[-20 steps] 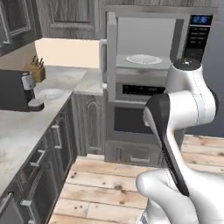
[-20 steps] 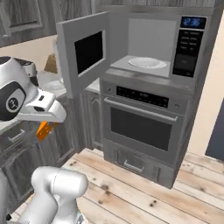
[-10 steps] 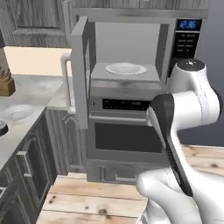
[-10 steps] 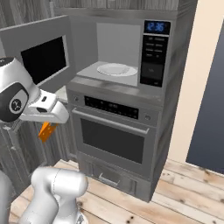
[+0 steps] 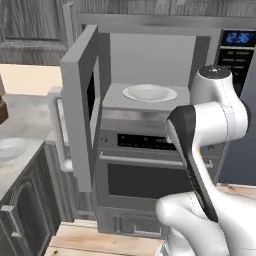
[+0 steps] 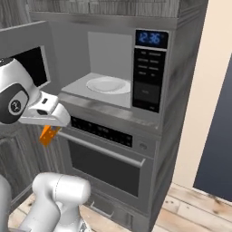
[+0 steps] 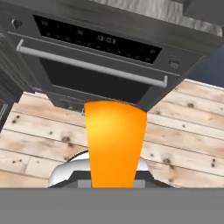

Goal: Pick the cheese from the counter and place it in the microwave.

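Note:
The cheese (image 6: 47, 135), a small orange wedge, hangs from my gripper (image 6: 49, 128), which is shut on it, left of and below the microwave (image 6: 147, 86) cavity, level with the oven's top edge. In the hand view the cheese (image 7: 114, 140) stands upright between the fingers and hides their tips. The microwave (image 5: 150, 60) has its door (image 5: 80, 100) swung open to the left, and a white plate (image 5: 149, 92) lies inside. In the left base view the arm covers the hand. The counter (image 5: 35, 112) runs along the left.
A black-glass oven (image 6: 106, 161) with a bar handle (image 7: 92, 66) sits right under the microwave. A white plate (image 5: 7, 149) rests on the counter. Wooden floor (image 7: 183, 131) lies below. A beige wall (image 6: 204, 113) stands right of the appliance column.
The whole picture has shifted: the base has moved and the microwave is closer and more central, the counter further left. The cheese stays in the shut gripper.

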